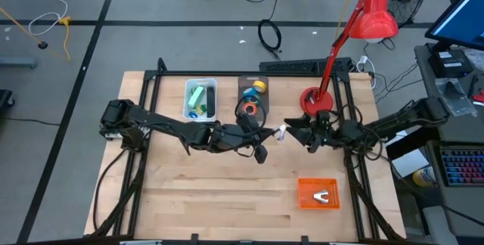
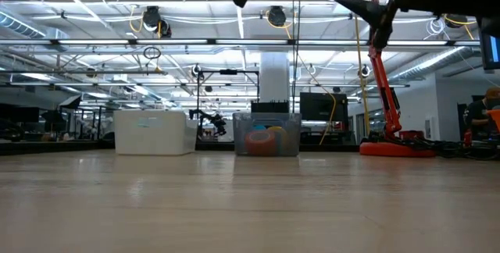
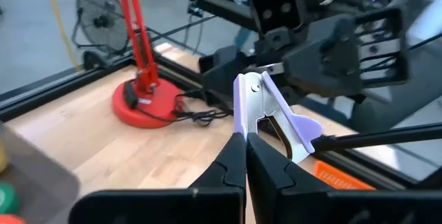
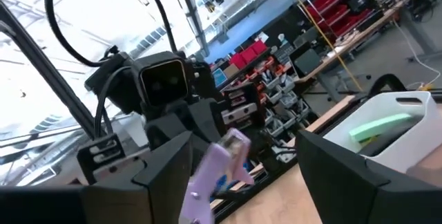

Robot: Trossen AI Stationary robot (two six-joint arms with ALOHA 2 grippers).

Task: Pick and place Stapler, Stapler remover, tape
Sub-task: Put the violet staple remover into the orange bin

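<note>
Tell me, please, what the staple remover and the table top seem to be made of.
Staple remover: shiny silvery jaws, probably metal, with matte lilac grips, probably plastic. Table top: pale wood, apparently butcher block, judging by its long parallel strips and visible grain.

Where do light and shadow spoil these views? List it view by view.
Low view: the ceiling lights glare, and the arms overhead show as dark silhouettes. Right wrist view: bright backlight washes out the ceiling behind the staple remover. Left wrist view: evenly lit, with the left gripper shut on the staple remover. High view: even light, with soft shadows on the table.
</note>
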